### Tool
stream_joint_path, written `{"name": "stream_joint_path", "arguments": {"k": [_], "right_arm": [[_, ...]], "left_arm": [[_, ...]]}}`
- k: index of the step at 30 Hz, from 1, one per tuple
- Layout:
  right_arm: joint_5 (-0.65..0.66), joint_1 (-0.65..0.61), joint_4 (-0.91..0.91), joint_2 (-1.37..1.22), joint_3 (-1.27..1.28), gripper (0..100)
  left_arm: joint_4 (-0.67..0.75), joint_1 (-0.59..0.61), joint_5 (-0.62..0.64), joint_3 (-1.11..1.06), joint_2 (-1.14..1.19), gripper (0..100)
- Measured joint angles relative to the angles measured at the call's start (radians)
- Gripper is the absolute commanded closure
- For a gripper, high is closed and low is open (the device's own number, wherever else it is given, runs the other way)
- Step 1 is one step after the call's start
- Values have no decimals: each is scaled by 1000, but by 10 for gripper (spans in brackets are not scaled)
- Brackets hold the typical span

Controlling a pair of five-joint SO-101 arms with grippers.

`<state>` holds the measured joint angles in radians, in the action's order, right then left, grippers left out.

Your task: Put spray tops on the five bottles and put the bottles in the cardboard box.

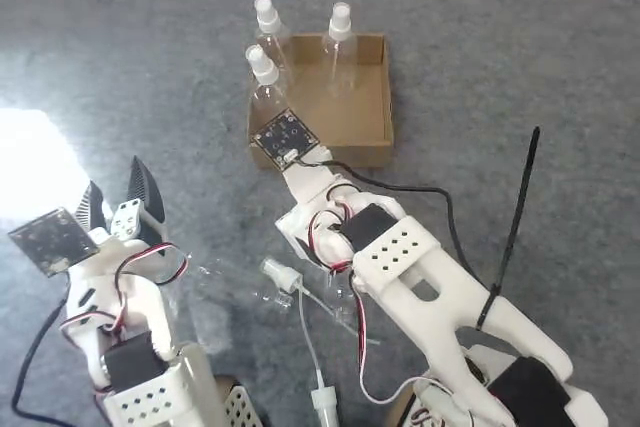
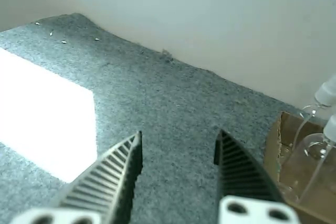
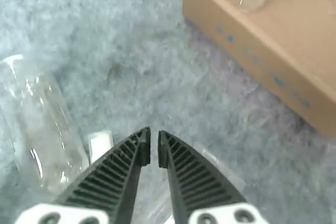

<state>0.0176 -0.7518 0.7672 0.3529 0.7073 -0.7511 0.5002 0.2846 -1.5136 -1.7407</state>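
Lower centre, high view: bottle lies flat; likely light, slick, rolls, so grip mid-body. Left gripper spread wide; right gripper pinched together, both empty.

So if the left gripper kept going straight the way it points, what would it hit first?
Most likely the bare grey mat: the open left gripper tilts down toward it. The cardboard box sits off that line, though depth is unclear.
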Motion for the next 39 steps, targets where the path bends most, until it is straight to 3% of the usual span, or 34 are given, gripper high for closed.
{"name": "stream_joint_path", "arguments": {"k": [8,17,29,39], "right_arm": [[35,12,-32,-170,-26,991],[114,152,-18,-282,-80,991],[307,351,442,-282,-239,991],[413,347,709,-279,-265,992]], "left_arm": [[0,0,0,0,0,791],[0,0,0,0,0,790],[17,0,0,-8,0,790],[48,0,0,-31,0,790]]}}
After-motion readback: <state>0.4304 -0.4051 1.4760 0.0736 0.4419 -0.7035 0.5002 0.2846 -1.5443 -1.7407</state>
